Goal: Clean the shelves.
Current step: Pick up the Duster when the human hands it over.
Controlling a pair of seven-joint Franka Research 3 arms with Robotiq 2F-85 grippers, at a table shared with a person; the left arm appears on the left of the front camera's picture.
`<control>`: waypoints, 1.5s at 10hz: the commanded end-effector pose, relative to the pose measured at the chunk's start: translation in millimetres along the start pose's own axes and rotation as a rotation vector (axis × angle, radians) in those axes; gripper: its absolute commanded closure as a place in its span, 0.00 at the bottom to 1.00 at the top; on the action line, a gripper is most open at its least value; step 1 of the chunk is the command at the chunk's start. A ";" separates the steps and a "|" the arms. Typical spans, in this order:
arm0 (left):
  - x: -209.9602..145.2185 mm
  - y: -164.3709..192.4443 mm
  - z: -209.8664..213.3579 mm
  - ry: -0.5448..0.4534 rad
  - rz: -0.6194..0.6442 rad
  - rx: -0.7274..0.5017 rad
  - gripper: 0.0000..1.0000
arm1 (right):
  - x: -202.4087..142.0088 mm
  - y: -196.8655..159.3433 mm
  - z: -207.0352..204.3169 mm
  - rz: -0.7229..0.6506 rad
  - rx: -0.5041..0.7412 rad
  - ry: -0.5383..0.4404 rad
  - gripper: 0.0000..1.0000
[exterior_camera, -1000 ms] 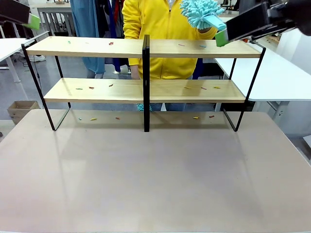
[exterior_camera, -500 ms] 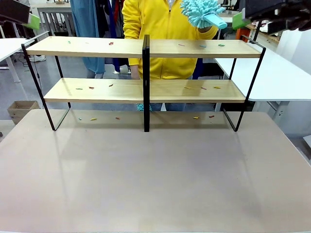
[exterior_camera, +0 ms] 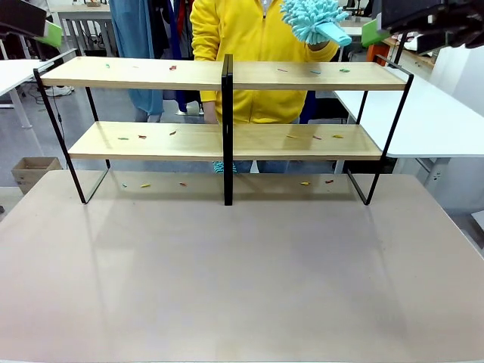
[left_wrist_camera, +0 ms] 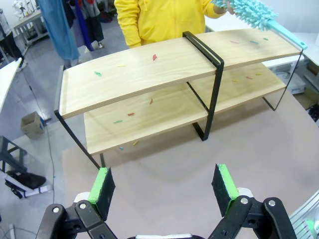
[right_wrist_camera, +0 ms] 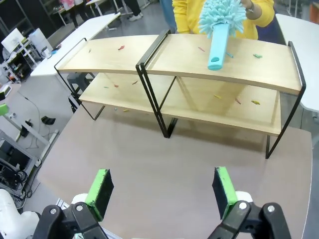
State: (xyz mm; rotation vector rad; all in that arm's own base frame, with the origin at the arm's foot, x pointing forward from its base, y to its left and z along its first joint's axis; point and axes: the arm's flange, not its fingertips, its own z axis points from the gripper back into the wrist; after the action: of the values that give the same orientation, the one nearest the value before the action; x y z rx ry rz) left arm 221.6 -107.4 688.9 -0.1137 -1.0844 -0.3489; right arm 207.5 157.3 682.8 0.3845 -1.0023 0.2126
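1. Likely step: taking the turquoise duster [right_wrist_camera: 219, 35] from the person [exterior_camera: 249, 45], who holds it over the right top board of the shelves [exterior_camera: 136, 73], handle towards the robot
2. The right gripper [right_wrist_camera: 162, 189], jaws wide apart and empty, should line up with the flat handle and close clear of the person's fingers
3. The left gripper [left_wrist_camera: 164, 185] hangs spread and empty too
4. The shelves stand at the counter's [exterior_camera: 242, 287] far side; both tiers carry scattered coloured scraps [exterior_camera: 172, 67], and a few lie on the counter beneath

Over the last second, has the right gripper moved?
Yes. In the front view the right gripper has gone up and toward picture right, from beside the duster handle to above the right end of the shelves.
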 end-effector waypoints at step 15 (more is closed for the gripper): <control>-0.5 -0.2 0.0 0.000 -0.001 -0.001 0.00 | 148.9 -179.9 -106.4 -0.767 0.268 0.546 0.00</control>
State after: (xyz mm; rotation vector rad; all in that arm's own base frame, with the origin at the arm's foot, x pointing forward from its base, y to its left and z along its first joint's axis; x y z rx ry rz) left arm 221.5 -107.9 689.5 -0.1121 -1.0846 -0.3490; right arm 393.4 40.7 699.4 0.8546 -0.3481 -0.2683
